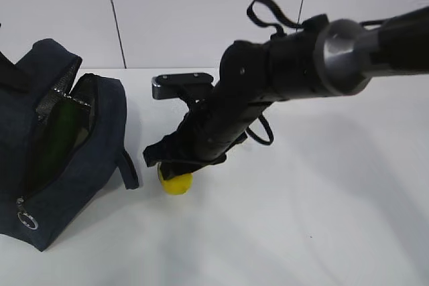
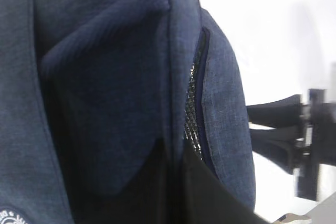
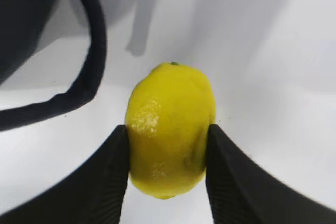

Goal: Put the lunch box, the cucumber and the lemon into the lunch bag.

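The yellow lemon (image 1: 175, 183) (image 3: 170, 129) lies on the white table right of the lunch bag (image 1: 87, 159) (image 2: 105, 77). My right gripper (image 1: 174, 167) (image 3: 168, 132) reaches down over it, and both black fingers (image 3: 105, 182) press its sides. The navy bag gapes open towards the lemon; a dark green shape (image 1: 64, 125) shows inside, and I cannot tell whether it is the cucumber or the lunch box. My left gripper (image 2: 178, 192) is shut tight against the bag's mouth edge, seemingly pinching the fabric. Only its black tip shows at the left edge of the exterior view.
The bag's loop strap (image 1: 127, 169) (image 3: 89, 66) hangs onto the table just left of the lemon. A metal zipper ring (image 1: 27, 220) dangles at the bag's front corner. My right arm (image 1: 301, 65) crosses above the table's middle. A white wall stands behind.
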